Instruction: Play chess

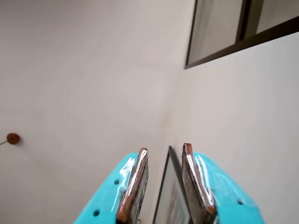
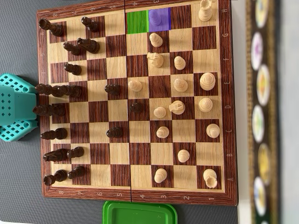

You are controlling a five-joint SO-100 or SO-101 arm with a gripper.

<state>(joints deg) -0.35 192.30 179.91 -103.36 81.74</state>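
In the overhead view a wooden chessboard [image 2: 135, 195] fills the frame, with dark pieces [image 2: 58, 91] mostly on its left side and light pieces [image 2: 180, 108] mostly on its right. One top-row square is tinted green [image 2: 137, 22] and its right-hand neighbour purple [image 2: 159, 19]; the green one is empty, the purple one holds a light pawn. The teal arm [image 2: 16, 107] sits just off the board's left edge. In the wrist view my gripper [image 1: 165, 147] points up at a pale wall. Its two brown-padded fingers [image 1: 135, 182] stand apart with nothing between them. No piece shows in the wrist view.
A green plastic lid or box [image 2: 140, 212] lies just below the board's bottom edge. A strip with round coloured shapes [image 2: 261, 112] runs down the right. The wrist view shows a dark window frame [image 1: 243, 32], a framed panel [image 1: 170, 196] and a brown knob [image 1: 13, 138].
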